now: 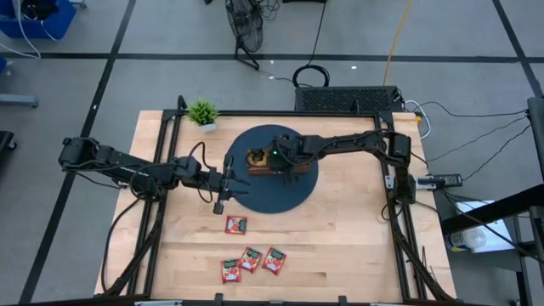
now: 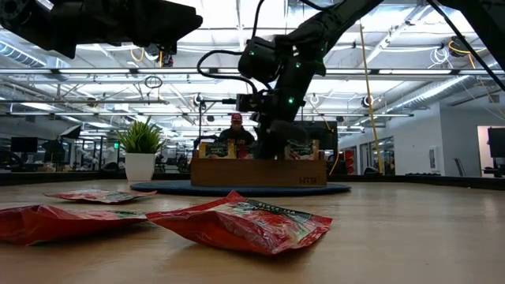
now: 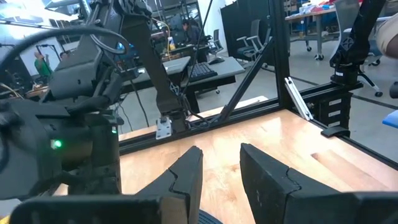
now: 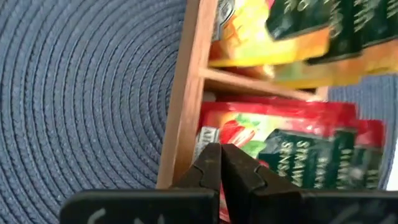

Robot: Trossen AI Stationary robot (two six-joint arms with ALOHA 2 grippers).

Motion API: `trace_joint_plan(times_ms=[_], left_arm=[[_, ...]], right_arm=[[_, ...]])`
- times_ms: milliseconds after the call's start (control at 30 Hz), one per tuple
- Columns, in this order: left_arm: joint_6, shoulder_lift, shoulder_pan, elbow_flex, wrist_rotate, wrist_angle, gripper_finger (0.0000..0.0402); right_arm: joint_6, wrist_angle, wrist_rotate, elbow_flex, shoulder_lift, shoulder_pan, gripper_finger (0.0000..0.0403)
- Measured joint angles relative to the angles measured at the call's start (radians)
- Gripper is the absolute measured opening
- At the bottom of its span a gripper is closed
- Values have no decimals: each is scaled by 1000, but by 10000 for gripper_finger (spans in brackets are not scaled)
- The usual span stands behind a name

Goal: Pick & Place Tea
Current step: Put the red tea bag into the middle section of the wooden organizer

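A brown wooden tray (image 1: 291,176) stands on a round blue mat (image 1: 255,200). My right gripper (image 4: 221,163) reaches down into it, shut on a red tea sachet (image 4: 280,146) in a compartment beside the wooden wall (image 4: 186,93). Orange sachets (image 4: 280,37) fill the neighbouring compartment. Several red sachets (image 1: 235,224) (image 1: 250,259) lie flat on the wooden table near its front edge. My left gripper (image 1: 223,184) hovers level over the mat's left rim, open with nothing between its fingers (image 3: 186,180). My right gripper pinches the red sachet by its edge (image 4: 221,200), a red sliver showing between the two shut fingers. The fingers slant down from the table's right side into the tray. The sachet's body lies beyond the fingertips inside the compartment; whether it rests on the tray's floor is hidden.
A small potted plant (image 1: 202,113) stands at the table's far left corner. Black frame posts (image 1: 393,183) run along both table sides. A person (image 2: 236,130) sits in the room beyond the tray. Bare wood (image 1: 357,229) lies right of the loose sachets.
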Motion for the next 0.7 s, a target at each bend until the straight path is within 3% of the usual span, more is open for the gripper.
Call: trace_joint_plan(times_ms=[267,500,700], left_arm=[[0,0,0,0,0,0,113],[0,0,0,0,0,0,113],[0,0,0,0,0,0,113]], right_arm=[[-3,65,8,-76,-2,-1,0],[-32,133,193,-95,-3,31,0],[-40,142,277,-95,-3,59,0]])
